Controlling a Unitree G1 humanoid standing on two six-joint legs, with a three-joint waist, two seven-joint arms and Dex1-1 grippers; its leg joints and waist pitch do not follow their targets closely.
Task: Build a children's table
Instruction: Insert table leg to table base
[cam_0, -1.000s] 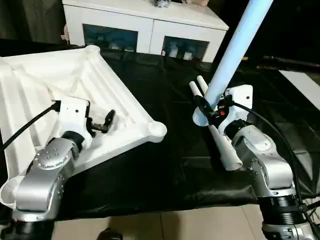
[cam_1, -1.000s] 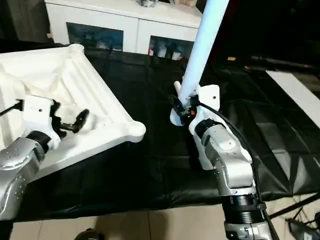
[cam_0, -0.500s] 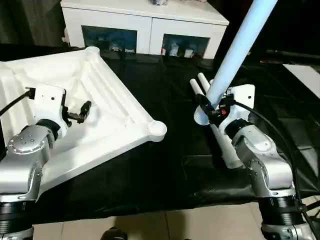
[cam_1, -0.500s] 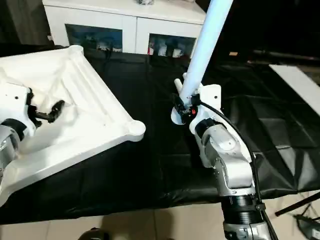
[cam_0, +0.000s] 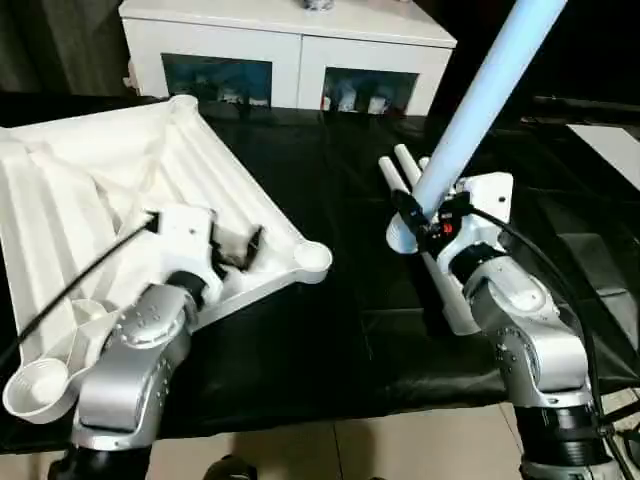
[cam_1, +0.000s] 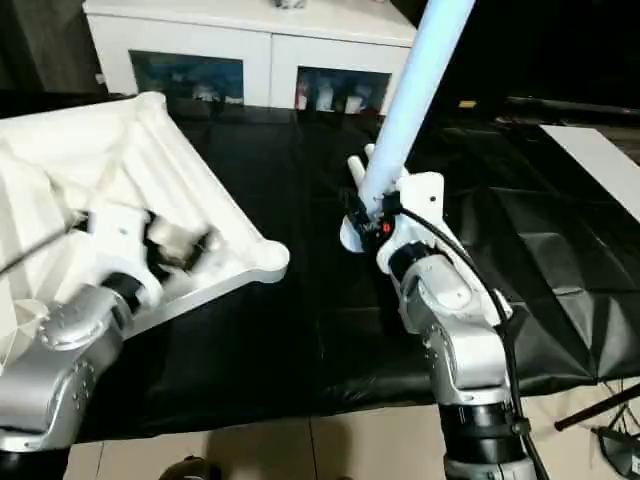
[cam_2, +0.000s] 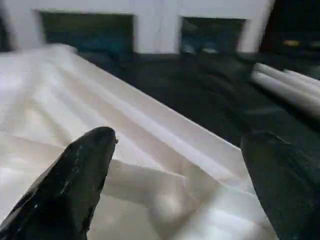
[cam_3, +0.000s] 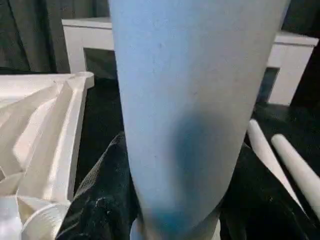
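The children's table top (cam_0: 110, 190) lies upside down on the left, ribbed underside up, with a rounded corner socket (cam_0: 312, 258) at its near right corner. My left gripper (cam_0: 245, 248) hovers just above the top's right rim beside that socket. It is open, its fingers (cam_2: 85, 165) wide apart with nothing between them. My right gripper (cam_0: 420, 215) is shut on a long round leg (cam_0: 480, 100). That leg stands steeply up and leans to the right, its lower end near the cloth. The black fingers (cam_3: 100, 195) press on both sides of the leg (cam_3: 185, 100).
More white legs (cam_0: 400, 165) lie on the black cloth (cam_0: 340, 330) behind and under my right wrist. A white low cabinet (cam_0: 290, 50) with dark glass openings stands at the back. A white board (cam_0: 610, 140) lies at the far right. Tiled floor runs along the front edge.
My left gripper has swung to the right across the table top, from its middle to the rim by the near right corner socket. The right gripper still holds the leg in place.
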